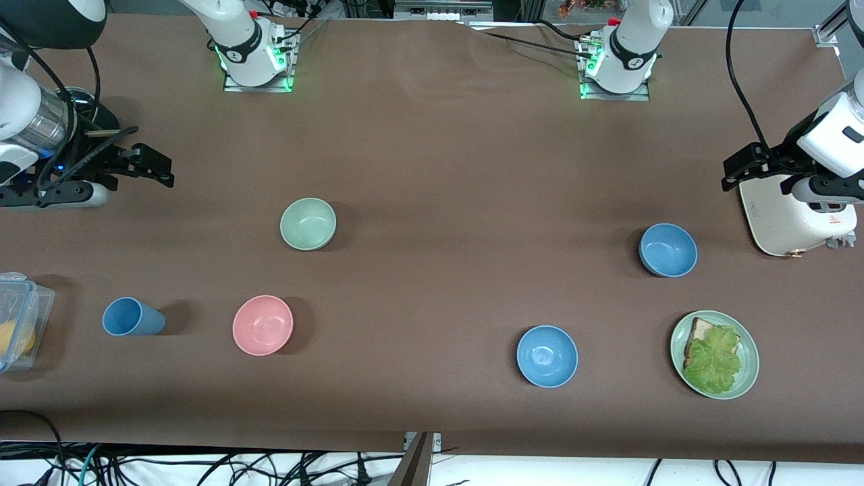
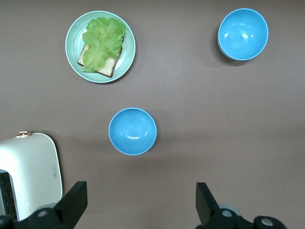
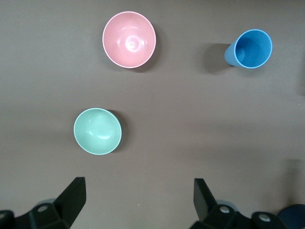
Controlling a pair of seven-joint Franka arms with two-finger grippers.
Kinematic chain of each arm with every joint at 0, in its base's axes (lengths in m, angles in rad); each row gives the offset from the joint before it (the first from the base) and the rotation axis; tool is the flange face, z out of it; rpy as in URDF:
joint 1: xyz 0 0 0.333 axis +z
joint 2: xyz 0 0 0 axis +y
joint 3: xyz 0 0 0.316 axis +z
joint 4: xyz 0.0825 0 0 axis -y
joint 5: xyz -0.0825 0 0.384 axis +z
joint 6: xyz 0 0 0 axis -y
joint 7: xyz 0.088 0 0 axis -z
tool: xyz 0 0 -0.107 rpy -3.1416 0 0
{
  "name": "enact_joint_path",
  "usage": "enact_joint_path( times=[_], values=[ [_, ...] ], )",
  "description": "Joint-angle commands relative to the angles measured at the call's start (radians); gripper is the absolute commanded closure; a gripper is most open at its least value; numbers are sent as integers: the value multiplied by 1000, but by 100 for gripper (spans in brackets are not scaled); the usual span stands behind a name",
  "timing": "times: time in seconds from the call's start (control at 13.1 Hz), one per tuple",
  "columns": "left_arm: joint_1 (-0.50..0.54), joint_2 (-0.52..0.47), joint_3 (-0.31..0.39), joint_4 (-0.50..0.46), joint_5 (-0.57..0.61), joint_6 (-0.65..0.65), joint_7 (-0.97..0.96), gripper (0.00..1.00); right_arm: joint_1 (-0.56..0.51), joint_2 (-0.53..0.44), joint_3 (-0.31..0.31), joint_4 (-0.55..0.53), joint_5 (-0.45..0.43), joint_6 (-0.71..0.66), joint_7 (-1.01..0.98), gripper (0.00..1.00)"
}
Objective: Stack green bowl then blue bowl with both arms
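Reach: we judge the right gripper (image 1: 158,172) the nearer one to the green bowl (image 1: 308,223); on the front view's clock face the bowl lies at about 4 o'clock from its fingers, well apart.
Right fingers: spread wide with nothing between them, over bare tabletop (image 1: 432,169) at the right arm's end.
Left gripper (image 1: 732,172): fingers spread wide and empty, over the tabletop just beside the white appliance (image 1: 790,223) at the left arm's end.
Blue bowls: two alike; one (image 1: 668,250) sits at about 7 o'clock from the left fingers and near them, the other (image 1: 547,356) nearer the front camera, beside the plate (image 1: 748,378) with bread and lettuce.
Axis: all bowls are round and upright, mouths up, so we see no long axis to align with; any rim point would serve.
Neighbours: the pink bowl (image 1: 262,325) and blue cup (image 1: 131,317) sit nearer the front camera than the green bowl, apart from it.
Progress: nothing stacked yet, as we read it.
Hidden: the clear box (image 1: 17,324) at the right arm's end is cut off by the frame edge; in both wrist views only the fingers' ends show; which blue bowl is meant we cannot tell.
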Motion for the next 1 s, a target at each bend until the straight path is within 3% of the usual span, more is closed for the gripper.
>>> enact_joint_path(
  times=[0.0, 0.92],
  values=[
    [-1, 7, -1, 22, 14, -17, 7, 0, -7, -18, 13, 1, -19, -30, 14, 0],
    [0, 7, 2, 22, 14, -17, 7, 0, -8, -23, 12, 12, -53, -26, 2, 0]
  ],
)
